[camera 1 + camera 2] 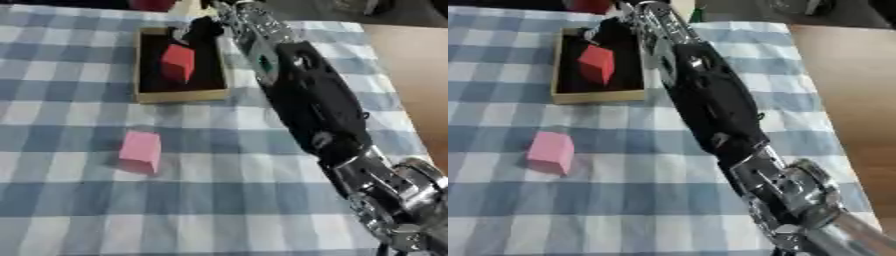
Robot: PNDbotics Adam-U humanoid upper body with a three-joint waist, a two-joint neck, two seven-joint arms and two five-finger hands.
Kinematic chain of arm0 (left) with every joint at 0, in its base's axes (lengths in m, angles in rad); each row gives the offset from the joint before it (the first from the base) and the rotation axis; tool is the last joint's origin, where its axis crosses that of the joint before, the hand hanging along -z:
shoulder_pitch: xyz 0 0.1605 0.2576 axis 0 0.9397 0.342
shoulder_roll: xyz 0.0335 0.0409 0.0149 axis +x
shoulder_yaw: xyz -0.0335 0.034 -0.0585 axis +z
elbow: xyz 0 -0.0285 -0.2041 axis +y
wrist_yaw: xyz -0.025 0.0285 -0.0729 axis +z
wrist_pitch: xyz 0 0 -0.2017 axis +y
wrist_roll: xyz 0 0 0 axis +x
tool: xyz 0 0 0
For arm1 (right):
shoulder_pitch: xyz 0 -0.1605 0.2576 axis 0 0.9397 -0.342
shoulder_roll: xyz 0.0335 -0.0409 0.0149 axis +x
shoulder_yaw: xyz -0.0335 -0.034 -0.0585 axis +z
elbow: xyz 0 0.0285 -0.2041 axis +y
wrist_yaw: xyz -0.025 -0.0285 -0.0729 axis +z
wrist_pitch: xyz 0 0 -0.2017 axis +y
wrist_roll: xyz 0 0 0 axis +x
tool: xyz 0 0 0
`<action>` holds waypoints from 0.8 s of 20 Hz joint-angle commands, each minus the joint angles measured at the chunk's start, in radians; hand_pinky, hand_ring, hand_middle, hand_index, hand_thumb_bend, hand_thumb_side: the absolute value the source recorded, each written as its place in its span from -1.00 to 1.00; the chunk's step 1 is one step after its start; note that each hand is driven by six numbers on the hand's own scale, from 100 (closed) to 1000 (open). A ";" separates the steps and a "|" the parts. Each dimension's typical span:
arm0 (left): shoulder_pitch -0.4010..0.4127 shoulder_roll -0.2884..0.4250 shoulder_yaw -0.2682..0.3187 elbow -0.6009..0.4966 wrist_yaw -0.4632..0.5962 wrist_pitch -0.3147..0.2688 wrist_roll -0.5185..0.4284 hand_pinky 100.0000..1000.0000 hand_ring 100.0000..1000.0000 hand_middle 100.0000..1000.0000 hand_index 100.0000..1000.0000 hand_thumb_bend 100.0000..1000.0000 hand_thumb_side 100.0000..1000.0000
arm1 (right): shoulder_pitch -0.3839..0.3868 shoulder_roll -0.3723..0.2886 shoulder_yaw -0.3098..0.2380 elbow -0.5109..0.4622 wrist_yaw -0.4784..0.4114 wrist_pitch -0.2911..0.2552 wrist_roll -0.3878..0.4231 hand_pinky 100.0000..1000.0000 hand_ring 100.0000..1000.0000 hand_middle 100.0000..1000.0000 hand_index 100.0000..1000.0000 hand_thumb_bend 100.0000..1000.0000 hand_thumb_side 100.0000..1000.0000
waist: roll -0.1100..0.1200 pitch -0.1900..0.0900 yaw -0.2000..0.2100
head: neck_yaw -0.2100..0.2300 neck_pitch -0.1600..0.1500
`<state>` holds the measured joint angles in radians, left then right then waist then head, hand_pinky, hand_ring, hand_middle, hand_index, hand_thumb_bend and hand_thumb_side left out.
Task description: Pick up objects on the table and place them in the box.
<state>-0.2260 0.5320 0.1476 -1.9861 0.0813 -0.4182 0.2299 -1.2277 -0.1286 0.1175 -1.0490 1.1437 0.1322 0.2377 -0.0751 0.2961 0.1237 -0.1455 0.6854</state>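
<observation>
A shallow wooden box (180, 95) with a dark inside lies at the far middle of the checked cloth. A red cube (178, 62) sits tilted inside it. My right arm crosses the view from the lower right, and its hand (199, 30) hangs over the box's far right corner, above and beyond the red cube and not touching it. The fingers look relaxed and hold nothing. A pink cube (140, 151) stands on the cloth to the near left of the box, well away from the hand. My left hand does not show.
The blue and white checked cloth (105, 215) covers the table. A bare brown surface (411, 60) lies past the cloth's right edge. Something red (153, 4) sits at the far edge behind the box.
</observation>
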 commanded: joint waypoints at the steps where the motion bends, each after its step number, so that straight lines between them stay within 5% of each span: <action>1: -0.034 0.090 -0.023 -0.014 -0.064 0.023 -0.024 0.49 0.19 0.25 0.48 -1.00 0.51 | -0.007 -0.078 0.004 -0.138 -0.043 0.019 0.008 0.62 0.53 -0.16 0.52 -0.37 -0.12 | 0.012 -0.024 -0.006 | 0.016 -0.001; 7: -0.150 0.288 -0.125 -0.014 -0.261 0.133 -0.122 0.50 0.24 0.29 0.53 -1.00 0.55 | 0.065 -0.189 0.008 -0.410 -0.145 0.098 -0.082 0.61 0.47 -0.26 0.36 -0.74 0.02 | 0.022 -0.019 -0.029 | 0.041 0.002; 12: -0.250 0.405 -0.258 -0.014 -0.421 0.204 -0.290 0.54 0.35 0.35 0.60 -1.00 0.68 | 0.136 -0.237 -0.028 -0.589 -0.254 0.152 -0.193 0.62 0.46 -0.25 0.33 -0.73 0.18 | 0.029 -0.010 -0.049 | 0.057 0.000; 16: -0.315 0.448 -0.368 -0.014 -0.466 0.219 -0.484 0.58 0.44 0.42 0.65 -0.86 0.48 | 0.183 -0.267 -0.050 -0.708 -0.290 0.173 -0.245 0.62 0.46 -0.23 0.33 -0.71 0.18 | 0.032 -0.003 -0.065 | 0.065 -0.002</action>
<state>-0.5256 0.9334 -0.1999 -1.9864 -0.3684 -0.2037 -0.2028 -1.0291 -0.3631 0.0829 -1.7061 0.8709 0.2995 0.0103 -0.0495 0.3113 0.0568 -0.0845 0.6855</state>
